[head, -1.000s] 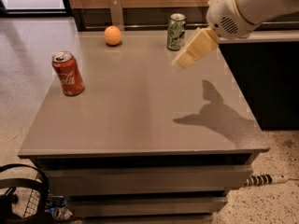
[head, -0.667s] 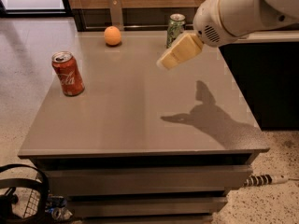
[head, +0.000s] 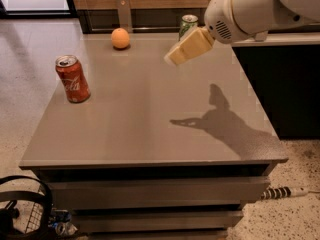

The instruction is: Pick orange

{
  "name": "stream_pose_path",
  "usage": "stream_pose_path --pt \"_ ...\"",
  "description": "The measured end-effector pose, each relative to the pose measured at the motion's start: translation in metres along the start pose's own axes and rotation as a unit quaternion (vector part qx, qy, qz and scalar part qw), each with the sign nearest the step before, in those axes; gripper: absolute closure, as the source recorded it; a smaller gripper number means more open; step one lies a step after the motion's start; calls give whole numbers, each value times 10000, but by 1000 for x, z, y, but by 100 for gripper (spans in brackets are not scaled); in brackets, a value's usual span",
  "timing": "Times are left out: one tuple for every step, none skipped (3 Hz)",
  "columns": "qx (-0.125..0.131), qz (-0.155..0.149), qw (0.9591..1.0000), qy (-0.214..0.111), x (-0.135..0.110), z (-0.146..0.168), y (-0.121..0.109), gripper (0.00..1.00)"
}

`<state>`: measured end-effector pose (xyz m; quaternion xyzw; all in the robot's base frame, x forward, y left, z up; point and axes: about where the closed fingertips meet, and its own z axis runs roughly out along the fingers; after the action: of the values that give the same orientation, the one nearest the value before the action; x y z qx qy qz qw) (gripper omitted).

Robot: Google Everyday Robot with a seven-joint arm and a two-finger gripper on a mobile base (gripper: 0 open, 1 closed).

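The orange [head: 120, 37] is a small round fruit at the far edge of the grey table [head: 145, 114], left of centre. My gripper [head: 173, 59] has cream-coloured fingers and hangs in the air above the table's far right part, to the right of the orange and well apart from it. The white arm reaches in from the upper right. Nothing shows in the gripper.
A red cola can [head: 73, 79] stands upright near the table's left edge. A green can [head: 187, 26] stands at the far edge, partly behind the gripper. A grey upright holder [head: 123, 13] stands behind the orange. A dark counter [head: 280, 74] is at the right.
The gripper and arm have moved left across the table's far part, closer to the orange. Its shadow on the table has moved left too.
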<state>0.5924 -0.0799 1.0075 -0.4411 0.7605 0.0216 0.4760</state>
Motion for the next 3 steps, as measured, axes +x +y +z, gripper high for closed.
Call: stream_pose_path --pt "-267 -76 9994 -183 -21 50 -15 0" --pt "-494 -9 9983 -314 -37 119 -34 0" --pt "-580 142 9973 -418 -42 175 -46 0"
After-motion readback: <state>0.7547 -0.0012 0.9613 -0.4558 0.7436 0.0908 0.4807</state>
